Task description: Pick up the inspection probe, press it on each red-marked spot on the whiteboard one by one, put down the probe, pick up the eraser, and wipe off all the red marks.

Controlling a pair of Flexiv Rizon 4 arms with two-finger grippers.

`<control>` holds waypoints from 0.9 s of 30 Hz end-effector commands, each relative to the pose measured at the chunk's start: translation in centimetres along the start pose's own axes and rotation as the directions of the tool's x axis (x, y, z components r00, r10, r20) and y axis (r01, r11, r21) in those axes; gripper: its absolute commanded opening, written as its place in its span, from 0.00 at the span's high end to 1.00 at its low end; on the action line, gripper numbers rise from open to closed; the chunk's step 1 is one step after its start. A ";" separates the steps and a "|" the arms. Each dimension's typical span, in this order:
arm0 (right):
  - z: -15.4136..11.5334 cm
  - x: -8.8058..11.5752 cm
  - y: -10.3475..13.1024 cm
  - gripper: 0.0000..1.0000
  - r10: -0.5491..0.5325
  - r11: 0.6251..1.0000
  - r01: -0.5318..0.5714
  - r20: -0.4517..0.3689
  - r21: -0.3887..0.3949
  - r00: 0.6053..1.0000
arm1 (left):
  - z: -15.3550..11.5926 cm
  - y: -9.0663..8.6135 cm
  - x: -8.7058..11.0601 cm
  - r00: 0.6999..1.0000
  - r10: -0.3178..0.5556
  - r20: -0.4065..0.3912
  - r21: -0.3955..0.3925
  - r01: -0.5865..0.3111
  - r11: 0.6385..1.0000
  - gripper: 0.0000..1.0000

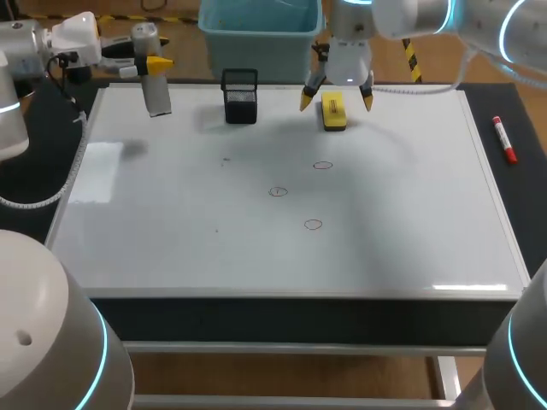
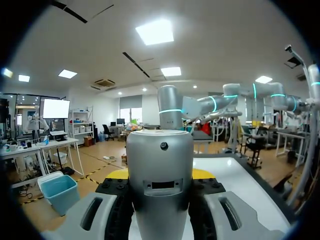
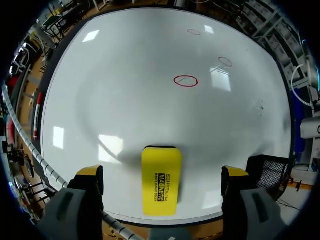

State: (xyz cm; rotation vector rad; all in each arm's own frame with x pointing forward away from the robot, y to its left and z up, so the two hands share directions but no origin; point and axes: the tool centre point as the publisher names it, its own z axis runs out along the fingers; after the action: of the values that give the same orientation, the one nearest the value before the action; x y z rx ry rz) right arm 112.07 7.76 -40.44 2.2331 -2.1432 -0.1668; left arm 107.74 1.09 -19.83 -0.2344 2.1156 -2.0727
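My left gripper [image 1: 152, 67] is raised over the whiteboard's far left corner, shut on the grey cylindrical inspection probe [image 1: 157, 94]. In the left wrist view the probe [image 2: 160, 175] fills the gap between the fingers. The yellow eraser [image 1: 333, 112] lies flat near the whiteboard's [image 1: 171, 222] far edge. Just above it hangs my right gripper [image 1: 336, 96], open, with one finger on each side and neither touching the eraser [image 3: 161, 180]. Three small red circles [image 1: 322, 165] [image 1: 279, 191] [image 1: 313, 225] mark the middle of the board; the nearest circle [image 3: 186, 81] lies on my side of the right gripper [image 3: 162, 175].
A black mesh holder [image 1: 239, 96] stands at the far edge, between the two grippers. A red marker [image 1: 504, 139] lies on the dark table to the right of the board.
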 end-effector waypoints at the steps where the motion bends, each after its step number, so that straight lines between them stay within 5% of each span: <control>1: 0.3 0.1 -0.9 0.00 -0.010 1.000 0.010 -0.014 -0.012 1.000 | 0.0 -0.1 0.1 1.000 0.002 0.003 0.001 -0.002 1.000 1.00; 18: 1.3 0.0 -2.1 0.02 -0.038 0.999 0.037 -0.029 -0.026 0.999 | 0.0 -0.1 0.1 1.000 0.002 0.003 0.001 -0.002 1.000 1.00; 20: 1.3 0.0 -2.1 0.13 -0.036 0.999 0.036 -0.029 -0.026 0.999 | 0.0 -0.1 0.1 1.000 0.002 0.003 0.001 -0.002 1.000 1.00; 21: 1.4 0.0 -2.1 0.38 -0.035 0.999 0.035 -0.029 -0.027 0.999 | 0.0 -0.1 0.1 1.000 0.002 0.003 0.001 -0.002 1.000 1.00; 23: 1.5 0.0 -2.0 0.69 -0.033 0.999 0.032 -0.030 -0.029 0.999 | 0.0 -0.1 0.1 1.000 0.002 0.003 0.001 -0.002 1.000 1.00; 24: 1.5 0.0 -1.9 0.94 -0.032 0.999 0.031 -0.030 -0.030 0.999 | 0.0 -0.1 0.1 1.000 0.002 0.003 0.001 -0.002 1.000 1.00; 27: 1.7 0.3 -1.7 1.00 -0.024 0.999 0.023 -0.024 -0.034 0.999 | 0.0 -0.1 0.1 1.000 0.002 0.003 0.001 -0.002 1.000 1.00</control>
State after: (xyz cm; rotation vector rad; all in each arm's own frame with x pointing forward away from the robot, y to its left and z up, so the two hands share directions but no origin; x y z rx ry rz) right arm 113.37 7.84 -42.30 2.2318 -2.0914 -0.1720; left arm 107.74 1.09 -19.83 -0.2345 2.1155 -2.0726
